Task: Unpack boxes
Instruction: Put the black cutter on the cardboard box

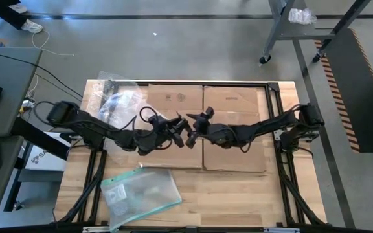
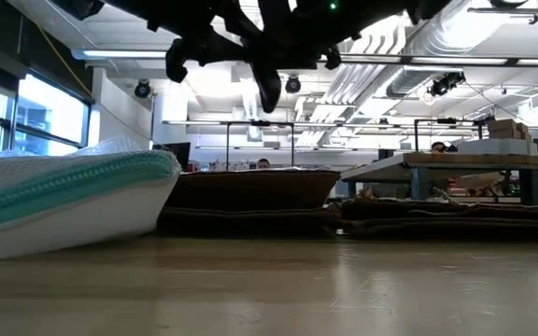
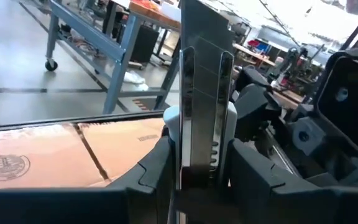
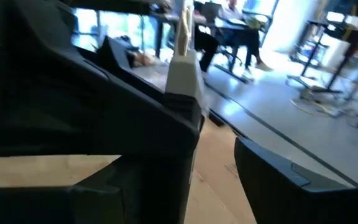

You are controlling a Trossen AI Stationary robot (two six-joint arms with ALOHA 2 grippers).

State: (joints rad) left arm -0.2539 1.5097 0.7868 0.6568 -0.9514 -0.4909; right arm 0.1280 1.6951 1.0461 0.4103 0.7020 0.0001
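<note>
The brown cardboard box (image 1: 203, 126) lies low on the far middle of the table with its flaps spread; the low view shows it behind the pouch (image 2: 250, 191). Both arms meet above it. My left gripper (image 1: 181, 129) is shut on a flat grey tool with a white part (image 3: 204, 74). My right gripper (image 1: 196, 123) faces it from the right, level and open (image 4: 219, 162). The tool's pale end (image 4: 184, 59) stands right by one right finger. My left gripper pinches the flat grey tool near its lower end (image 3: 199, 146) between its two fingers, which lie on its two narrow edges. The tool sticks out well past the fingertips and hangs clear above the box. My right gripper: whether a finger (image 4: 166, 124) touches the tool's pale end cannot be told.
A crumpled sheet of bubble wrap (image 1: 118, 100) lies at the box's far left corner. A flat clear pouch with a teal edge (image 1: 141, 193) rests on the near left of the wooden table (image 1: 238, 194). Bare wood lies at the near right.
</note>
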